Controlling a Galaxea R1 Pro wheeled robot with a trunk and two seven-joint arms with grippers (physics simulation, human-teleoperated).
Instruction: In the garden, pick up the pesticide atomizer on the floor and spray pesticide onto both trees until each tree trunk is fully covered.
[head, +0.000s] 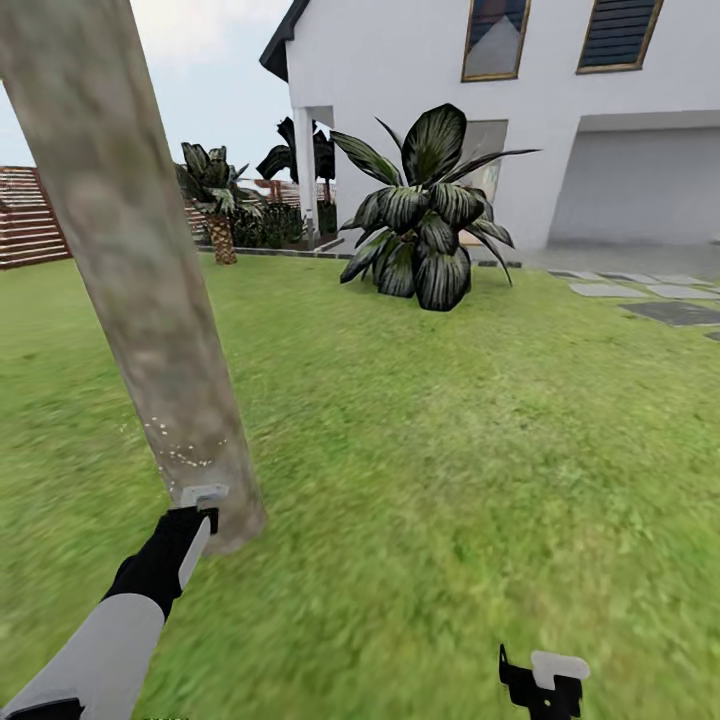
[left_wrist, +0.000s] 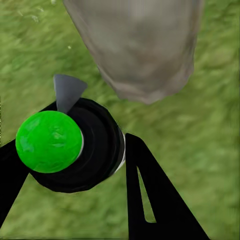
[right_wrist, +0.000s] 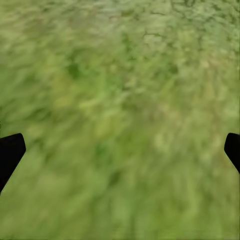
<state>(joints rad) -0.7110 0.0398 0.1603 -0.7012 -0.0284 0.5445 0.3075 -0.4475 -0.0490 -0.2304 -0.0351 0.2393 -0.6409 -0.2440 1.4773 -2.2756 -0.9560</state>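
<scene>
One of the trees stands close at the left, its thick mottled grey-tan trunk leaning up out of the grass floor; the other tree is out of view. My left gripper is at the trunk's base, shut on the pesticide atomizer, a black bottle with a bright green cap and a grey nozzle aimed at the trunk. Fine white pesticide specks dot the lower trunk just above the nozzle. My right gripper hangs open over bare grass, fingertips wide apart.
A large dark-leaved plant grows ahead before a white house. A short palm and a slatted brown fence stand far left. Grey paving stones lie at the right. Open lawn spreads to the right of the trunk.
</scene>
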